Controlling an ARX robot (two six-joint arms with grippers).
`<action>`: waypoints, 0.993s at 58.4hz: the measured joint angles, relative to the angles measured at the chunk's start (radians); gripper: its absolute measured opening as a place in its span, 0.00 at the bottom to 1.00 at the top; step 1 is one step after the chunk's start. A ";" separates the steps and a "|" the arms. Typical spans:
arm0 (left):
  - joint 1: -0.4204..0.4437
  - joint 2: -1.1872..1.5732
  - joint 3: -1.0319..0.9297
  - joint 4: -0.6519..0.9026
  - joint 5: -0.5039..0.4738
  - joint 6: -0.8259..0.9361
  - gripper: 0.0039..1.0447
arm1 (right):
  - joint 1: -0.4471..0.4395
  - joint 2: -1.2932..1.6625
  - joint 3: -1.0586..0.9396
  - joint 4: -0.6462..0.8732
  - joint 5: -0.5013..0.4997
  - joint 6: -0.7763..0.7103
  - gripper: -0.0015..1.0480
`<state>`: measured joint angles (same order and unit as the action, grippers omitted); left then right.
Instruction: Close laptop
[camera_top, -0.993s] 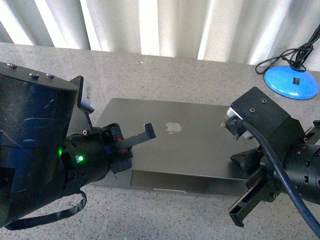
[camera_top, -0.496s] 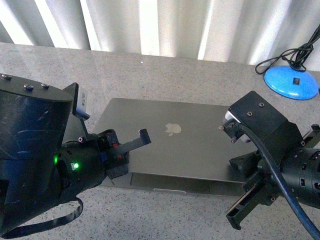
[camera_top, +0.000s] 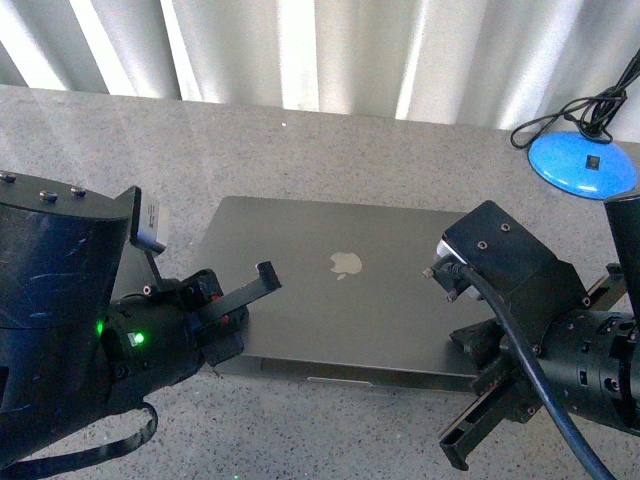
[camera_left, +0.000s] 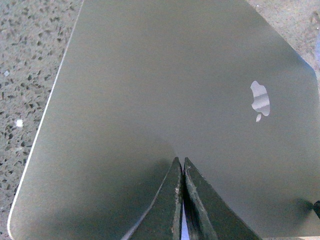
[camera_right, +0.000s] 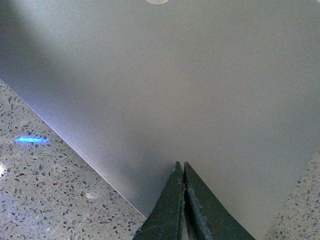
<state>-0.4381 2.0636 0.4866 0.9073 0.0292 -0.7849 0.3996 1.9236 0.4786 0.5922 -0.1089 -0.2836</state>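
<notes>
On the speckled counter (camera_top: 400, 150), mid-frame btwn both arms, lies the laptop (camera_top: 340, 300), lid side up w/ the apple logo (camera_top: 346, 264) showing. From the front view the lid looks down or v. nearly down. A thin darker strip runs along the near edge, so can't tell if it's fully seated.

Left hand (camera_left: 180, 161): fingers pressed together, pinching nothing, tips over the lid's left part. Right hand (camera_right: 180, 166): same, pressed together, nothing held, tips over the lid near its right-front corner. Can't tell if either tip actually touches the metal.

Risks, as I judge it:
- Narrow hard tips bearing on the lid could scuff or dent it, or stress the screen beneath.
- Uneven push L vs R could twist the lid at the hinge.
- Any sideways component could slide the laptop on the smooth counter.
- Lifting off too early may leave the lid slightly ajar, i.e. task not done.
</notes>
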 joint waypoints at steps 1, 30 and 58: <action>0.002 0.003 0.000 0.000 0.003 -0.002 0.03 | 0.001 0.004 0.000 0.001 0.000 0.000 0.01; 0.048 0.071 0.010 0.008 0.050 -0.056 0.03 | 0.009 0.042 0.011 0.008 0.010 0.004 0.01; 0.061 0.076 0.009 0.019 0.041 -0.066 0.03 | 0.007 0.064 0.026 -0.058 0.028 0.080 0.01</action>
<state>-0.3767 2.1395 0.4953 0.9264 0.0700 -0.8513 0.4068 1.9881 0.5041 0.5339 -0.0807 -0.2031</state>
